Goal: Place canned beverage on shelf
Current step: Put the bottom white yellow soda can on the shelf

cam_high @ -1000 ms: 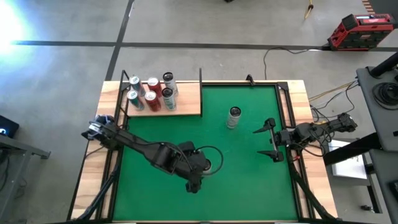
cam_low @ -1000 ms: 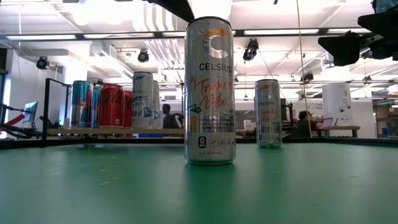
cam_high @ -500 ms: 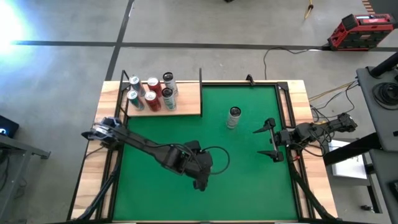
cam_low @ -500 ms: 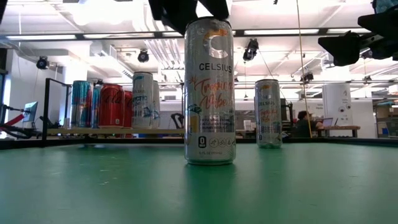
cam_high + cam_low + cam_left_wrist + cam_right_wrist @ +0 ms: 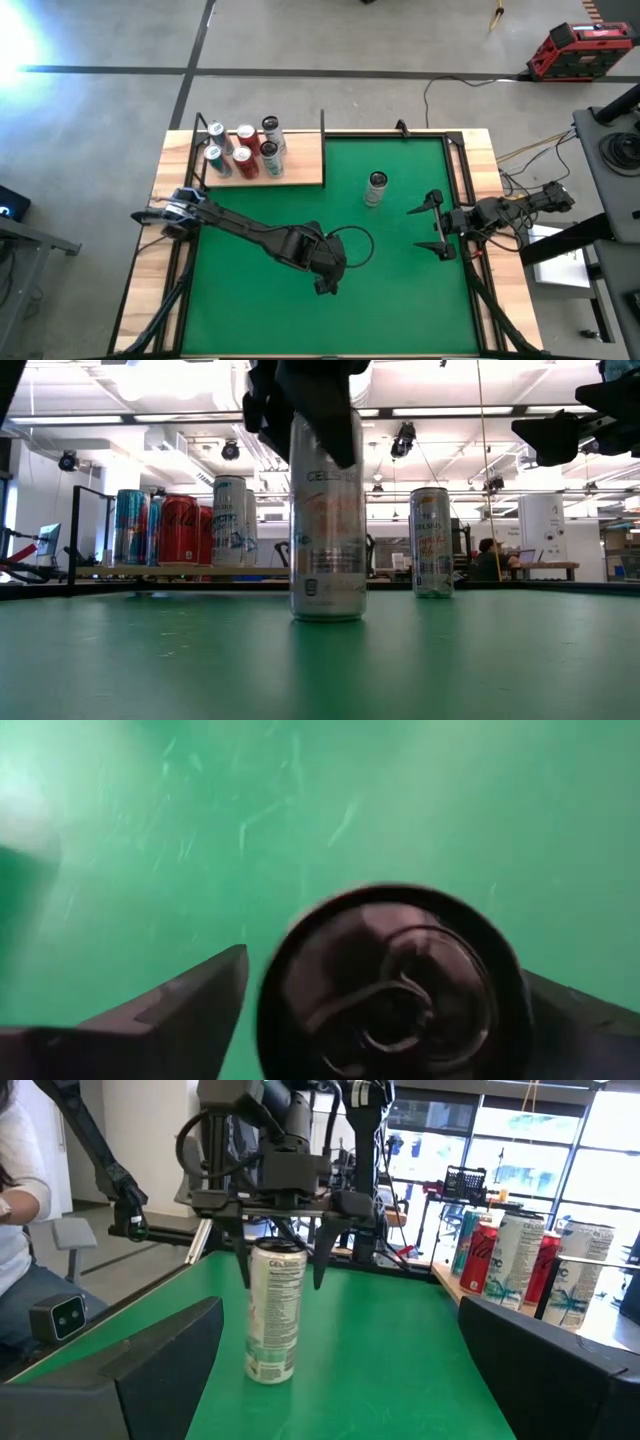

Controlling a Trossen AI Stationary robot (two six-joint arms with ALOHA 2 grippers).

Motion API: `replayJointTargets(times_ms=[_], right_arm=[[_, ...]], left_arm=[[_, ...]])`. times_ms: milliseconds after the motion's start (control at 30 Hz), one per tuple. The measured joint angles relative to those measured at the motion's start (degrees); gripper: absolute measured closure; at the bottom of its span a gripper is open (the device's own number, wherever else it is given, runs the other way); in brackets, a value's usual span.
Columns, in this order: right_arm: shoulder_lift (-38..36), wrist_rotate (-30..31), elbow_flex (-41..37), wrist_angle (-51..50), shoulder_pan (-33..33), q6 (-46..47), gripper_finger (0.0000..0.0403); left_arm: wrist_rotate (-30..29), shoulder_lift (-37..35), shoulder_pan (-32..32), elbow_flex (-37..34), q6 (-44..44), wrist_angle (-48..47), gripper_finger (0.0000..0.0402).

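The left claw (image 5: 300,400) hangs over a tall slim can (image 5: 327,520) that stands upright on the green mat (image 5: 400,300), toward the near edge of the surface (image 5: 150,290) and about midway along it. Its fingers (image 5: 240,1265) reach down on either side of the can's upper part. In the left wrist view the can's top with its pull tab sits between the two fingers with some gap on one side, so the claw straddles the can, spread and not yet clamped on it.

A second can (image 5: 376,187) stands farther back on the mat, nearer the right claw (image 5: 433,225), which waits with its fingers spread by the right edge. The shelf (image 5: 300,170), a light wood board with black rods, sits at the far left corner and already carries six cans (image 5: 243,150); its right part is bare.

The can is probably full, so moderately heavy for its width, with thin walls that dent under a hard squeeze and a smooth, somewhat slippery printed skin. Being tall and narrow, it should tip easily. A hold across the round body below the rim, fingers level, looks safest.
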Motion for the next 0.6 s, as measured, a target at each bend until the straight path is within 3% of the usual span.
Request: replayJointTargets(times_ms=[233, 600], right_arm=[[0.0, 0.0, 0.0, 0.0, 0.0, 0.0, 0.0007], [0.0, 0.0, 0.0, 0.0, 0.0, 0.0, 0.0007]], left_arm=[[-0.2, -0.4, 0.3, 0.2, -2.0, -3.7, 0.0169], [-2.0, -6.8, 4.2, 0.2, -1.6, -9.9, 0.0169]])
